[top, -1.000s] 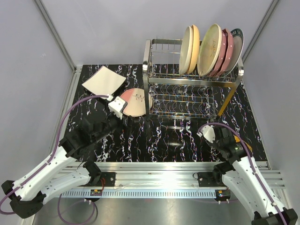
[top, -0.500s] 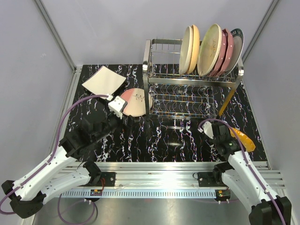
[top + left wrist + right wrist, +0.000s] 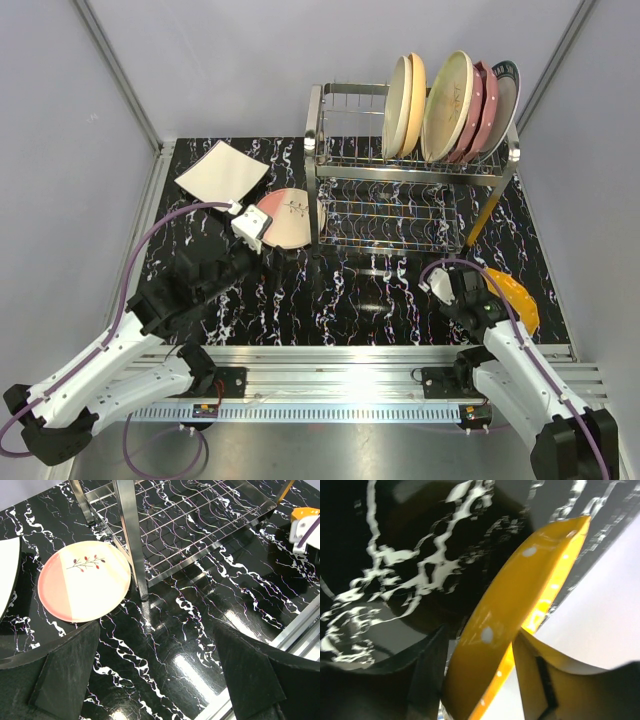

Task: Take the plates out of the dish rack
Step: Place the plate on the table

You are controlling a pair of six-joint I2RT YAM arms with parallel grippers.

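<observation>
Orange plate point(image 3: 514, 297) swung out rightward. Only right wrist shows rim between right hand point(image 3: 479, 650) fingers; grip unclear. Left hand point(image 3: 156, 635) wide, empty.

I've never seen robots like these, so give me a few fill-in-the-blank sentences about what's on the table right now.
The right claw has the yellow plate between its ____.
The pink-and-cream plate lies flat on the ____, beside the dish rack.
The left claw is open and holds ____.
Missing: fingers; table; nothing.
</observation>
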